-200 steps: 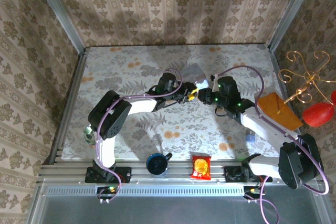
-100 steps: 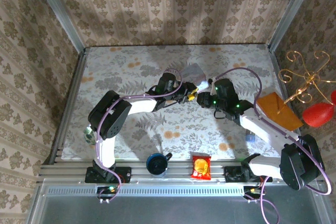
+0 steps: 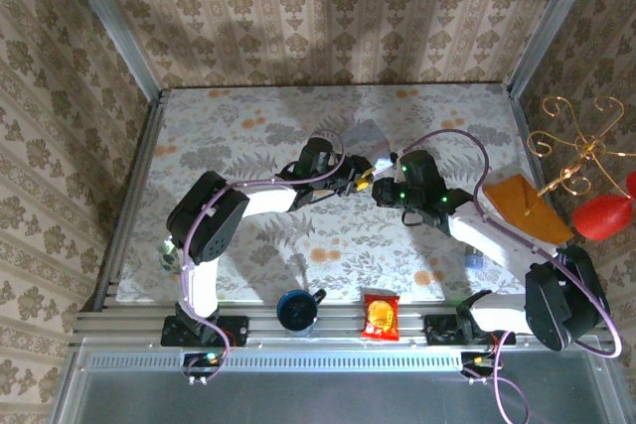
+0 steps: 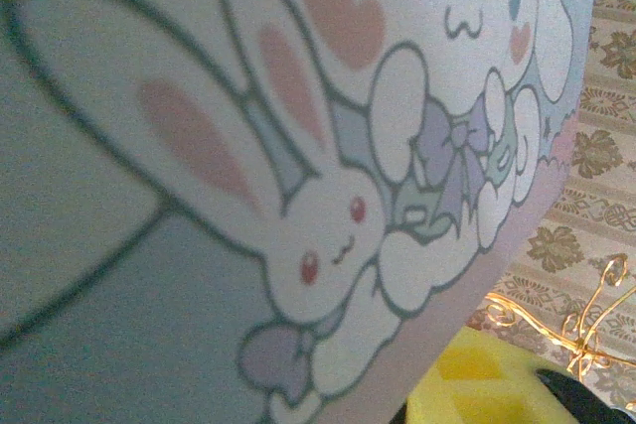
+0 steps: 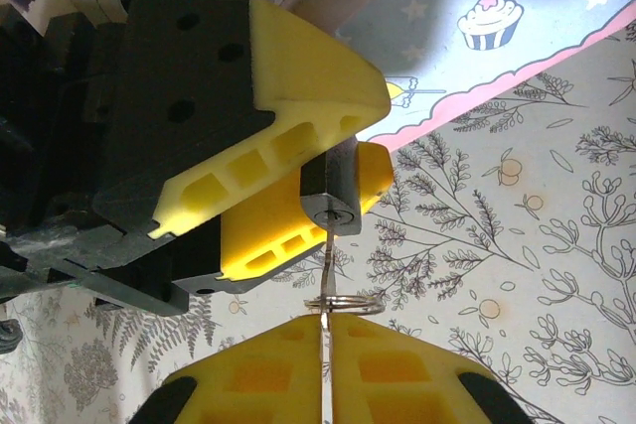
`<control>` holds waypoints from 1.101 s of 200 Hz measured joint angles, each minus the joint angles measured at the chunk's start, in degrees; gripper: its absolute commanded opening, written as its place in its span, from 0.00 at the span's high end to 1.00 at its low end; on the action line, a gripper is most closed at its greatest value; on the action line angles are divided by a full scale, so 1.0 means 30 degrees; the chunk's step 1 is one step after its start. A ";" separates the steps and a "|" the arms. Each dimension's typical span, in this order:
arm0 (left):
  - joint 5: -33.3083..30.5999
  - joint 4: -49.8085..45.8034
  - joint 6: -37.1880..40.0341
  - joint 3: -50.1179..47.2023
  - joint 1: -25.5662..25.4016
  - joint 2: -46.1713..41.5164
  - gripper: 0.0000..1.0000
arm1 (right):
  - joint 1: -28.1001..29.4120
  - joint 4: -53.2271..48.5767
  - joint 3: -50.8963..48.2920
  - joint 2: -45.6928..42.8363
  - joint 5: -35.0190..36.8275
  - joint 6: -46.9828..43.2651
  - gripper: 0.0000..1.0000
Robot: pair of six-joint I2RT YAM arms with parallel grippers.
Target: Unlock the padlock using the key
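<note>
Mid-table, left end effector clamps padlock, keyway toward right end effector's gripped key

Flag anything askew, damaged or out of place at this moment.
Nothing stands out. The left gripper clamps the padlock with its keyhole facing the right gripper. That gripper holds the key straight, with the blade tip at the keyhole. No damage or spill is visible.
</note>
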 measured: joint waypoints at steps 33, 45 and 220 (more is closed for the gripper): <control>0.0000 0.0007 0.0000 0.0000 0.0000 0.0000 1.00 | 0.0000 -0.0007 0.0029 0.0036 0.0219 -0.0007 0.96; -0.0007 0.0000 0.0000 0.0000 0.0000 0.0000 1.00 | 0.0000 -0.0058 0.0095 0.0109 0.0277 -0.0036 0.99; -0.0226 -0.0015 -0.0007 0.0007 -0.0036 0.0335 1.00 | 0.0073 -0.0721 0.1209 0.1530 0.0852 -0.0437 1.00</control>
